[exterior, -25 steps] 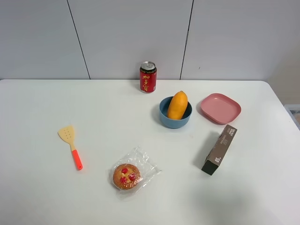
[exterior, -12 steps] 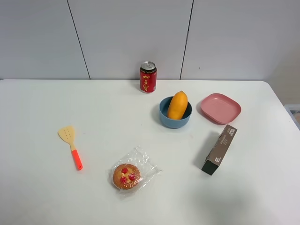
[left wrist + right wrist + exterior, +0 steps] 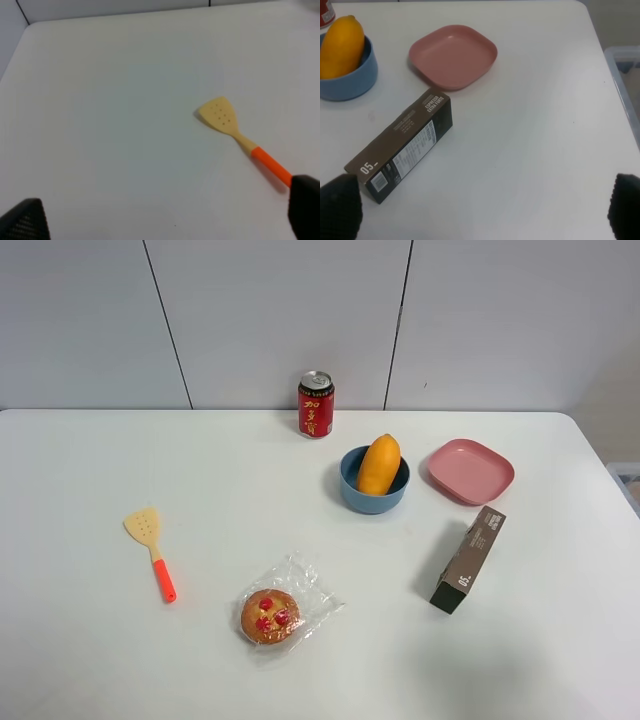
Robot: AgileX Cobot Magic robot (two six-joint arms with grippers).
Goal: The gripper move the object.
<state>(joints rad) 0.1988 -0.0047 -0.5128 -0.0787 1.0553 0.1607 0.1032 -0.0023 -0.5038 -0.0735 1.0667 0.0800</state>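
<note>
Nothing has moved since earlier. Our mango [image 3: 379, 464] lies in the blue bowl [image 3: 355, 496], slightly right of centre. Both our grippers stand spread wide, empty. Lifting carelessly could tip the bowl.

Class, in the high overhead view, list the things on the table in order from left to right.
Spatula → wrapped pastry → red can → mango in the blue bowl → brown box

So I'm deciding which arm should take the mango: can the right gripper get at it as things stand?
Probably yes. The mango lies exposed in the blue bowl, its top uncovered; the right gripper is open, with only the brown box lying nearby.
</note>
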